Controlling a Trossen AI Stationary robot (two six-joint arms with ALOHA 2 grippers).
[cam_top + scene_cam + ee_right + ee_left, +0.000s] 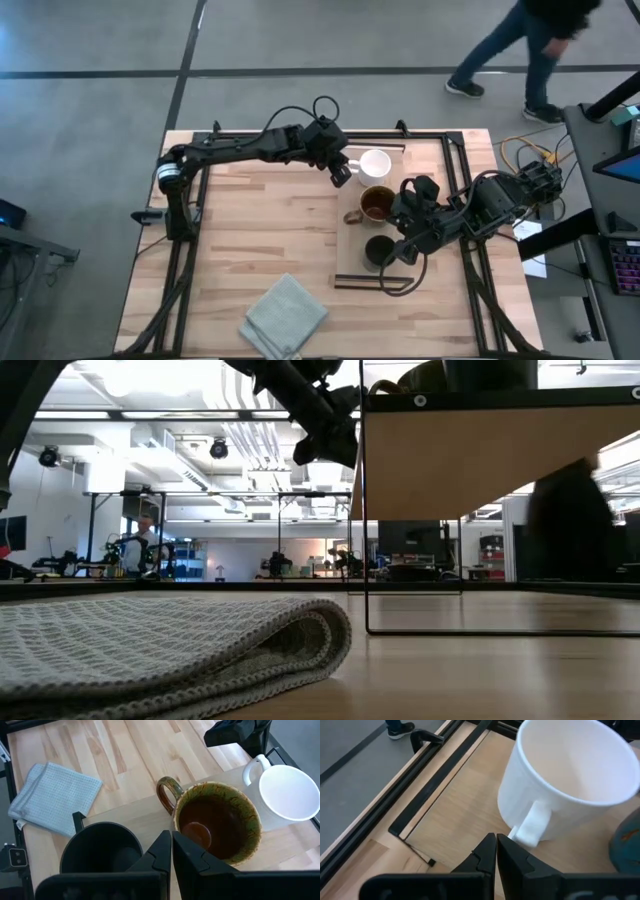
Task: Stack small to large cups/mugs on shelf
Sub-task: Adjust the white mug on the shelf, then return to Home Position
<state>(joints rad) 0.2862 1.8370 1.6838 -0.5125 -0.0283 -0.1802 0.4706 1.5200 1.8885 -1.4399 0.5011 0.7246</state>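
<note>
Three cups stand in a row on the light-wood shelf (352, 262): the white mug (375, 162) at the far end, the brown mug (376, 203) in the middle and the dark cup (378, 250) at the near end. My left gripper (341, 176) is shut and sits on the table's left side of the white mug (570, 775), its tips (496, 839) by the handle. My right gripper (398, 240) is shut and hovers on the right of the row. In the right wrist view it (170, 837) points between the dark cup (100, 847) and the brown mug (217, 820). My left gripper's shut fingertips (507, 842) stand right at the lower end of the white mug's handle (529, 826), coming at a downward slant from the table's left. Whether they touch it I cannot tell. The mug stands upright on the shelf.
A folded grey cloth (286, 315) lies near the table's front edge, left of the shelf's dark wire end (380, 285). In the low view the shelf (480, 450) stands raised on thin dark legs behind the cloth (170, 640). A person walks on the floor beyond the far edge (520, 50).
</note>
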